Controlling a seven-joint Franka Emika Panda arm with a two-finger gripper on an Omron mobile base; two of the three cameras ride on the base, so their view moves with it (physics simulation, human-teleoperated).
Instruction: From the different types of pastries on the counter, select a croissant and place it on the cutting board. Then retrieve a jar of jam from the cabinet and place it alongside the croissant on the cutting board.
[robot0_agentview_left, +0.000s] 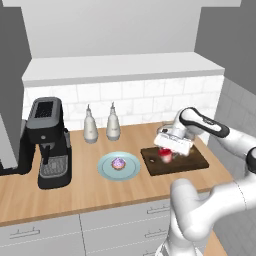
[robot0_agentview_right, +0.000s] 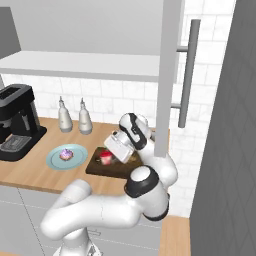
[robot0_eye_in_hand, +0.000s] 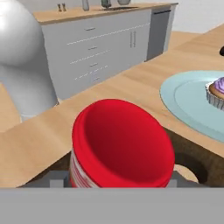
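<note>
Left base view: gripper (robot0_agentview_left: 169, 150) is sitting low over the cutting board (robot0_agentview_left: 174, 160), clamping the jar of jam (robot0_agentview_left: 166, 155); right base view: jar is showing red at the board's (robot0_agentview_right: 107, 167) middle beside the blue plate (robot0_agentview_right: 67, 157); hand view: red lid (robot0_eye_in_hand: 123, 145) is filling the space between the fingers, frosted pastry (robot0_eye_in_hand: 217, 92) on the plate nearby.

Jar (robot0_eye_in_hand: 120, 146): lower body cut off by hand view's bottom edge; fingertips beside jar visible. Jar top shows beside gripper in base views; grip state unclear. Plate (robot0_eye_in_hand: 186, 103) and cupcake (robot0_eye_in_hand: 216, 92) beside jar cropped at right edge. Croissant on board (robot0_agentview_left: 192, 162) hidden behind hand.
</note>
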